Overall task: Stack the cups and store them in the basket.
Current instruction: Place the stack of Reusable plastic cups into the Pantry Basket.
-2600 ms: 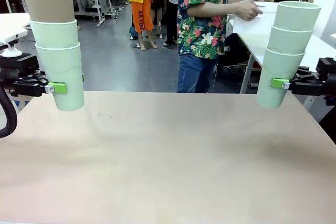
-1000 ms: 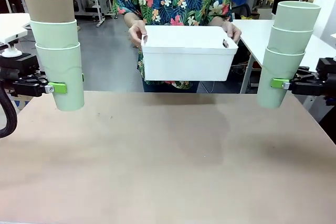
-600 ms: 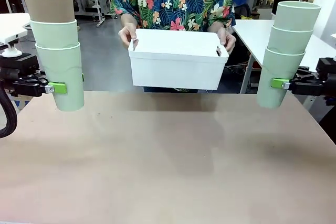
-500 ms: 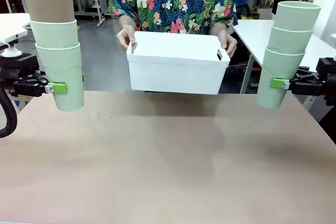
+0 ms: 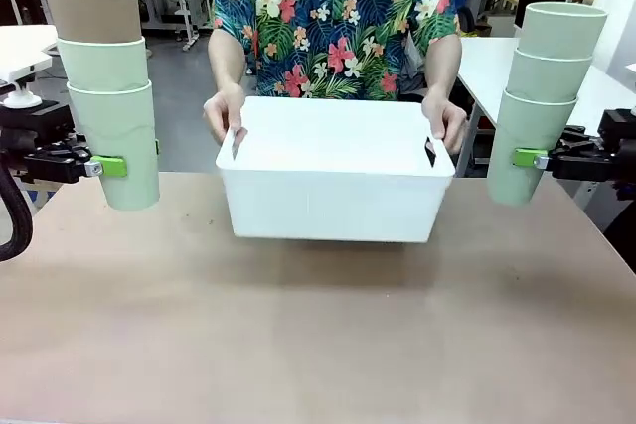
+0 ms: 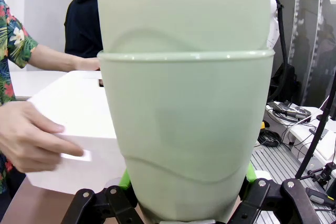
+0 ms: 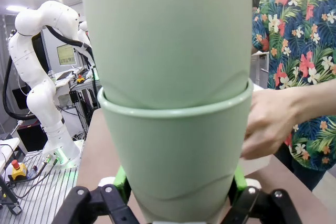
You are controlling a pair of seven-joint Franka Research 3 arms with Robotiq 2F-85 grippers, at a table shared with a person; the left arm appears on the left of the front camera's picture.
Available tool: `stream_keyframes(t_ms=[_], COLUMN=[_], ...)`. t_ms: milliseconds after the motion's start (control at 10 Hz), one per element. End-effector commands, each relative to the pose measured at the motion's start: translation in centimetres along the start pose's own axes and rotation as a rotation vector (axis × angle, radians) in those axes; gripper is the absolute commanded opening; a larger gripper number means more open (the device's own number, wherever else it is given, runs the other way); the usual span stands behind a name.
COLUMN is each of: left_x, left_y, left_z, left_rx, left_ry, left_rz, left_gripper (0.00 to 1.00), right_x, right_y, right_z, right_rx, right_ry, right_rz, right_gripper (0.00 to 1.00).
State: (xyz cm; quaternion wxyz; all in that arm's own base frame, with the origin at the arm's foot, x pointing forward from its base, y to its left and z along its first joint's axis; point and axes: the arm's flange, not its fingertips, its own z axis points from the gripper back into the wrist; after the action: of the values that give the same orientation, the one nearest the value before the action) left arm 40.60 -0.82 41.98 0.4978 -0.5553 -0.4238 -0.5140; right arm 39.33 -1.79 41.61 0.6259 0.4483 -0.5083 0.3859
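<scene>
Storing stage. Centre frame, above bench (image 5: 318,345): basket (image 5: 333,196), held up by person's hands (image 5: 224,116). Far left: left stack (image 5: 109,96), brown-topped, clamped in left pincer (image 5: 104,166). Far right: right stack (image 5: 542,96), clamped in right pincer (image 5: 532,158). Next: carry over basket, lower upright, release.

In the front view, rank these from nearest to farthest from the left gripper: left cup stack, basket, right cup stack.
1. Left cup stack, gripped by the left gripper, far left.
2. Basket, held above the table.
3. Right cup stack, far right, in the right gripper.
</scene>
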Motion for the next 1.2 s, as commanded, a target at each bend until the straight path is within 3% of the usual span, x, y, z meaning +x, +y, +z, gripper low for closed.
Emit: stream_keyframes(t_ms=[0,1100], left_x=[0.43,0.43], left_y=[-0.14,-0.14], left_z=[-0.03,-0.03], left_rx=[-0.003,-0.003], left_ry=[-0.004,-0.004], left_rz=[-0.008,-0.008], left_gripper=[0.84,0.84], right_x=[0.47,0.47], right_y=[-0.17,-0.17], right_z=[0.03,0.03], right_rx=[0.001,0.001], right_ry=[0.002,0.002], right_rz=[0.014,0.014], right_gripper=[0.87,0.87])
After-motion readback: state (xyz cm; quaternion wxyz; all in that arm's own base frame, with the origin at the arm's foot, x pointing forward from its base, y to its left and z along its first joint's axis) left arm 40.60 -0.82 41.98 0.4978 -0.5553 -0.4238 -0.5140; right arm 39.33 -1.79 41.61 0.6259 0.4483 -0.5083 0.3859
